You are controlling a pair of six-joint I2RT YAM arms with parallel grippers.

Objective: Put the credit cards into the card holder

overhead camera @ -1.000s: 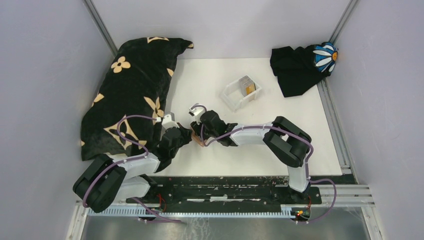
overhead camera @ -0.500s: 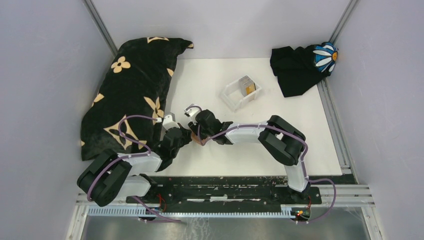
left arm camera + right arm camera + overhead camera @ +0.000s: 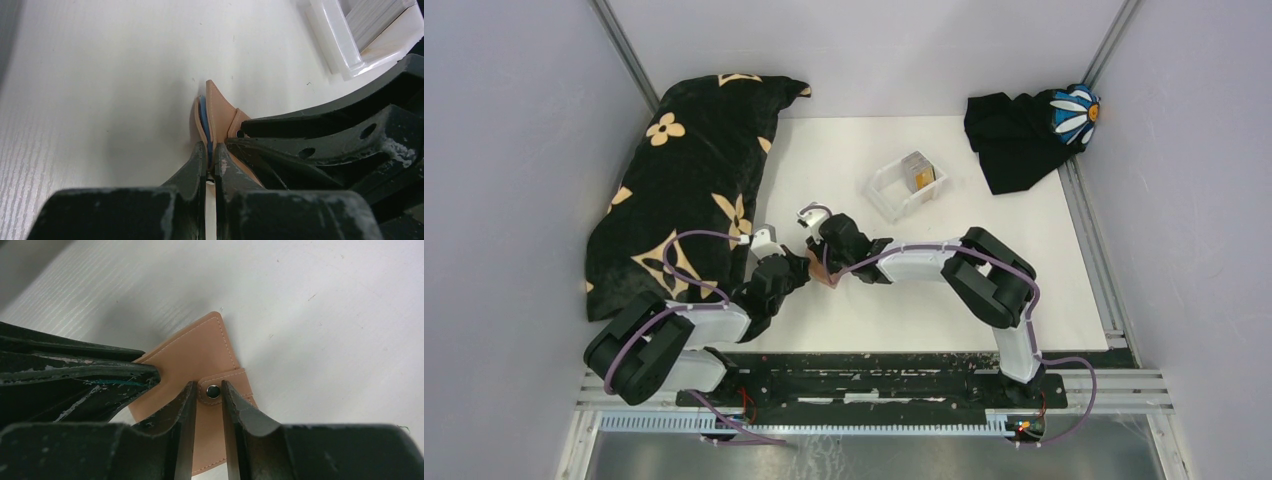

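1. The small white rectangular plastic tray (image 3: 886, 190) with the spare credit cards (image 3: 918, 170) sits well beyond both jaws.
2. The left gripper (image 3: 210, 165) clamps the tan-brown leather card holder (image 3: 200, 350), steadying it.
3. A blue-grey card (image 3: 203, 112) is tucked inside, just ahead of those jaws.
4. The right gripper (image 3: 208, 410), narrowly parted and holding nothing, straddles the round metal snap (image 3: 213, 391), probably to unfasten it.
5. A second ago its jaws were wider.

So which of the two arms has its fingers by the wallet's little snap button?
The right arm's fingers straddle the snap; the left fingers pinch the wallet at its edge.
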